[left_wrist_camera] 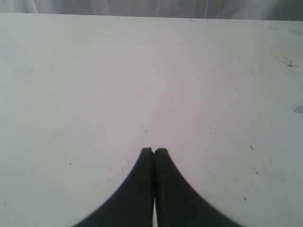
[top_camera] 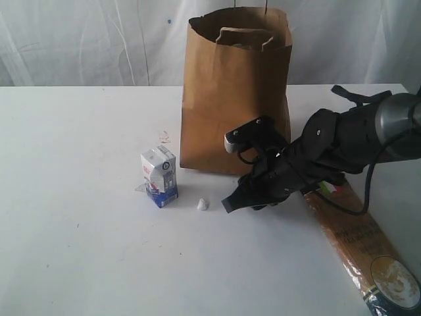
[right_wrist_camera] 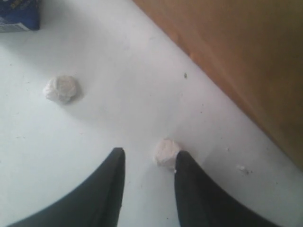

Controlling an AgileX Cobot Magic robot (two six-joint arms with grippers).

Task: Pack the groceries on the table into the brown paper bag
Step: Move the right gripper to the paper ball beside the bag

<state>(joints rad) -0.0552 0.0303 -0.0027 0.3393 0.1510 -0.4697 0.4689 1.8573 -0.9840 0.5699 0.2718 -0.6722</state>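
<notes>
1. Exterior view: the brown paper bag [top_camera: 233,92] stands upright at the far middle of the table [top_camera: 79,257], creased, with its mouth open, taller than everything else. The small white-blue carton [top_camera: 159,176] stands upright to the bag's left and nearer, apart from it. The long spaghetti packet [top_camera: 365,257] lies flat at the near right and runs out past the picture's near edge. My right gripper [top_camera: 229,203] hangs low just in front of the bag, pointing left. A white crumb [top_camera: 202,205] lies between it and the carton. The widest open surface is left of and nearer than the carton.
2. Left wrist view: my left gripper [left_wrist_camera: 154,152] is pressed fully together on nothing, over scuffed white tabletop. This arm does not show in the exterior view.
3. Right wrist view: my fingers [right_wrist_camera: 111,189] stand partly apart, gripping nothing. A second crumb [right_wrist_camera: 165,151], hidden from the exterior view, lies at one fingertip. The bag's brown wall stands close by, leaving a narrow strip of table. The carton's blue corner is well apart.
</notes>
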